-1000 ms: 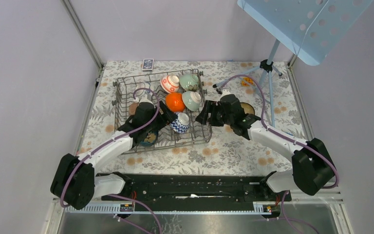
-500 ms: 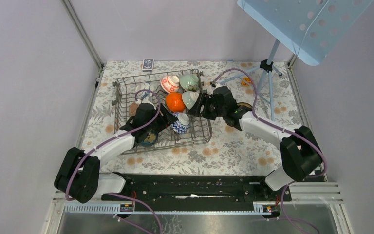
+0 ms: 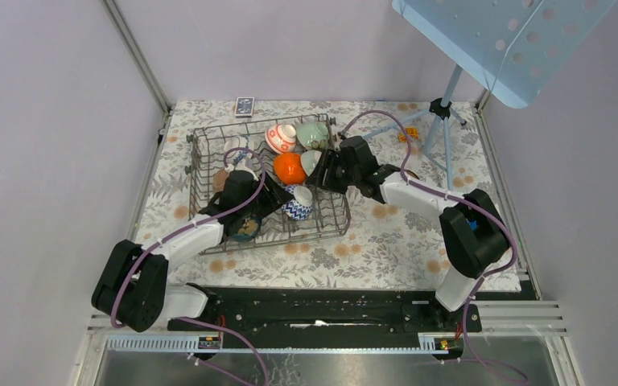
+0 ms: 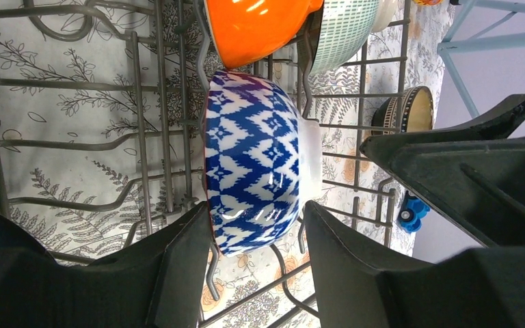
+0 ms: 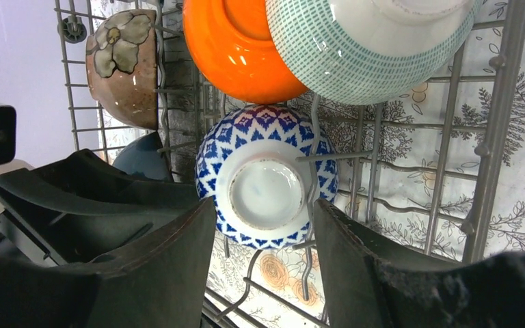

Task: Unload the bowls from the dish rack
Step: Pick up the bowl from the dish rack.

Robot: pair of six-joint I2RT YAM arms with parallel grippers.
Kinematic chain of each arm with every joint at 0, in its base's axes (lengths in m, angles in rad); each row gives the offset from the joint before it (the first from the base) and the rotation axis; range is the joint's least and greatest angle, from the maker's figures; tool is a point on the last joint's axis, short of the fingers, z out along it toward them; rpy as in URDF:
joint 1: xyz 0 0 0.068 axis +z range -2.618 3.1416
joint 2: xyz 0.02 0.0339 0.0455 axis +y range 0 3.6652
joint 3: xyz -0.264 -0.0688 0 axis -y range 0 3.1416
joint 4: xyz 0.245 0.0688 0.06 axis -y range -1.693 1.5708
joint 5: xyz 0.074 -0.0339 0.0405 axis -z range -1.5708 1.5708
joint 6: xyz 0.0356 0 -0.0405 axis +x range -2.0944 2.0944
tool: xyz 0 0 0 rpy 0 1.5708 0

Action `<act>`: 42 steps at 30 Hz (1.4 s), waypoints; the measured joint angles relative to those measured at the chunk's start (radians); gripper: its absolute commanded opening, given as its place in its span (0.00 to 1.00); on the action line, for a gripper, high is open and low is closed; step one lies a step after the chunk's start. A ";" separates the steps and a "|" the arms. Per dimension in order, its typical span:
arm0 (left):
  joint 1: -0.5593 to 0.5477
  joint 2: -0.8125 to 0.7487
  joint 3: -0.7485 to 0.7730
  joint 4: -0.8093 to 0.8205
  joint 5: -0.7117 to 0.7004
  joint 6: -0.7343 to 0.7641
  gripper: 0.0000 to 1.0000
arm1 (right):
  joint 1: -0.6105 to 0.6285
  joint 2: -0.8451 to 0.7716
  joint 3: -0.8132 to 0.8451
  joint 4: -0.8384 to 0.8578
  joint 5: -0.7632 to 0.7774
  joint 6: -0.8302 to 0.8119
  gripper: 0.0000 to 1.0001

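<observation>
Left gripper [image 4: 256, 213] and right gripper [image 5: 263, 205], both spread, face blue bowl [image 4: 253, 171] propped on edge by dish rack [image 5: 500, 109] tines; contact unclear.

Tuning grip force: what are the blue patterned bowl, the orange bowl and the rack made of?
Blue patterned bowl: looks like glazed ceramic, with glossy highlights and a plain white foot.
Orange bowl: probably glazed ceramic too, with sharp reflections.
Dish rack: dull grey wire, probably metal; can't tell whether it's coated.

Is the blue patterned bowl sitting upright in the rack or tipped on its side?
On its side. The blue bowl stands on edge between the dish rack wires, its foot facing the right gripper.
</observation>
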 measured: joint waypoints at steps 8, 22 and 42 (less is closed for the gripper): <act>0.007 0.000 -0.006 0.015 0.003 0.006 0.53 | 0.004 0.047 0.051 -0.013 -0.021 -0.002 0.58; 0.018 0.000 -0.039 0.090 0.028 0.009 0.50 | 0.016 0.093 0.055 -0.014 -0.059 0.006 0.51; 0.021 0.005 -0.052 0.210 0.115 0.000 0.45 | 0.017 0.100 0.055 -0.003 -0.078 0.032 0.47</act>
